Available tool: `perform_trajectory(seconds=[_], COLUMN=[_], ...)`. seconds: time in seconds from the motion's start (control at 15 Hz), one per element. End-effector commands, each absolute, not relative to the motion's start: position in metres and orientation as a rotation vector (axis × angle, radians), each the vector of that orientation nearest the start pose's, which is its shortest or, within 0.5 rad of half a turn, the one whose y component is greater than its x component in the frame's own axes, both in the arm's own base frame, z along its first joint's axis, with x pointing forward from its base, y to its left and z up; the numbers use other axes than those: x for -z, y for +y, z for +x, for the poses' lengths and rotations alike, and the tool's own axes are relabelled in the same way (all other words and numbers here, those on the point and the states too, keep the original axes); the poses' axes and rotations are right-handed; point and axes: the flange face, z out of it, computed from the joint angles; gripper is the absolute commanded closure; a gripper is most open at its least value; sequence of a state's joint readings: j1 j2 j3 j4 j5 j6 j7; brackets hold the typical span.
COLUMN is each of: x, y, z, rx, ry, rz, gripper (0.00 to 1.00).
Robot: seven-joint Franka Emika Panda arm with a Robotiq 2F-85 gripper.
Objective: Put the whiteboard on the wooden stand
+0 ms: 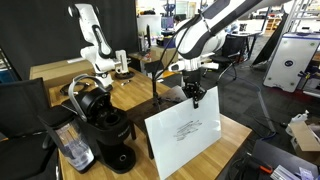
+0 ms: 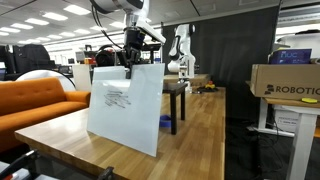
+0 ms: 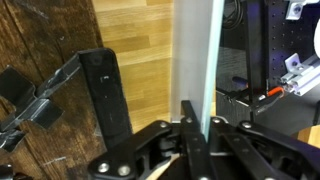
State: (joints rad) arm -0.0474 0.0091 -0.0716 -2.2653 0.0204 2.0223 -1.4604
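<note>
The hand (image 1: 195, 94) is clamping the top edge of the whiteboard (image 1: 185, 133). The wrist view is showing the board edge-on between narrow-set fingers (image 3: 188, 126), which neither exterior view resolves. The board is hanging tilted over the counter (image 2: 200, 140) (bottom-edge contact: cannot tell). The coffee machine (image 1: 105, 122) is appearing beside it in an exterior view only. The wooden stand (image 2: 178, 89) is standing behind the board, apart from it.

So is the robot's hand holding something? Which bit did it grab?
Yes. The gripper is shut on the whiteboard, pinching it by its top edge. The wrist view shows the thin board clamped between the jaws.
</note>
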Motion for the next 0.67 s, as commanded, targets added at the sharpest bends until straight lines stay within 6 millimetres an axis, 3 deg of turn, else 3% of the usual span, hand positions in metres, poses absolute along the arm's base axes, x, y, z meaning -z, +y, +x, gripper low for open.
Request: perform_trajectory(seconds=[0.0, 0.6], x=[-0.373, -0.436], y=[-0.046, -0.025], z=[0.482, 0.463], rx=[-0.217, -0.282], ry=[-1.762, -1.740], rz=[-2.405, -2.389], gripper=[0.99, 0.99])
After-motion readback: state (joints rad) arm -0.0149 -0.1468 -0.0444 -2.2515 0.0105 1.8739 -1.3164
